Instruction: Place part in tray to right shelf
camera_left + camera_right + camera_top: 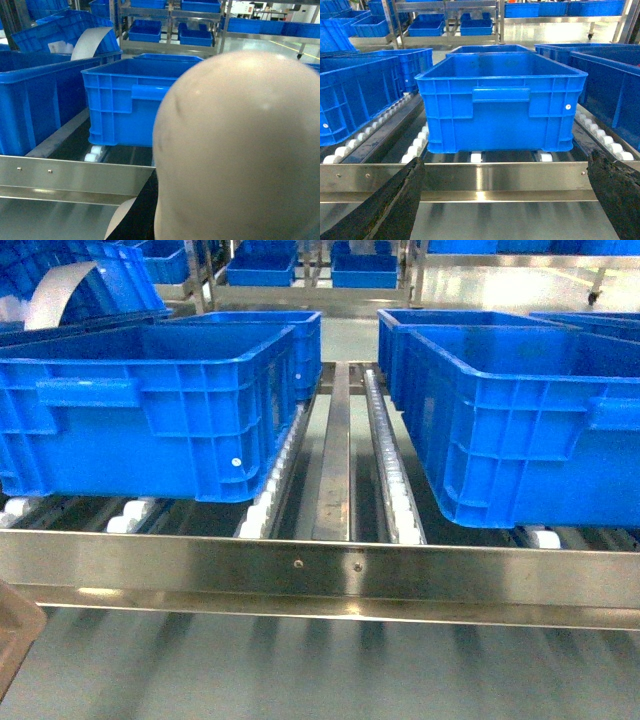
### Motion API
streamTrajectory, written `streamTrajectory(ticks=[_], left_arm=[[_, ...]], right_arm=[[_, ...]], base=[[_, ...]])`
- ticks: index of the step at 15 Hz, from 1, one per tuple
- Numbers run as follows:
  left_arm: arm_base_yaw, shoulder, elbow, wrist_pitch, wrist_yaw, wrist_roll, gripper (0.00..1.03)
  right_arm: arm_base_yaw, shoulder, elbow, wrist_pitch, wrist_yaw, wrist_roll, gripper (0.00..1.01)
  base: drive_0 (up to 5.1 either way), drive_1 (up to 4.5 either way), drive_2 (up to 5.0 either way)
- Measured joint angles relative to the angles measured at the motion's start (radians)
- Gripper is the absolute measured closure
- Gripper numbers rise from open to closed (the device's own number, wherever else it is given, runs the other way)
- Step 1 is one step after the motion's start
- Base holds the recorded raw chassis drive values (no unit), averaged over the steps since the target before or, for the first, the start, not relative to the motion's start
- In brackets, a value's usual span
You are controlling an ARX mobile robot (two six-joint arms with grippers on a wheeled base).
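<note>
Shelf [330, 575] fills the head view, steel front rail across the lower frame. Two big blue crates are seen up front, left crate [150, 410] and right crate [520, 420], w/ more behind; an open roller lane [385, 455] is left btwn them at centre. Tray [240, 150] blocks the right of the left-wrist view; its corner shows bottom left in head view. Right gripper [505, 200] is spread wide, fingers [395, 210] at the lower corners. Left gripper is nearly closed, most likely on something. Part isn't seen.

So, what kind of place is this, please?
Probably a factory or warehouse parts store. Large blue crates sit on a steel flow rack with white rollers, and more shelves of the same crates stand behind across a smooth floor.
</note>
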Motion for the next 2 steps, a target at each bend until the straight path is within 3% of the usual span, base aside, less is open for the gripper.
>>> streamTrajectory(ticks=[2], left_arm=[[0.000,0.000,0.000,0.000,0.000,0.000,0.87]], right_arm=[[0.000,0.000,0.000,0.000,0.000,0.000,0.03]], base=[[0.0,0.00,0.0]])
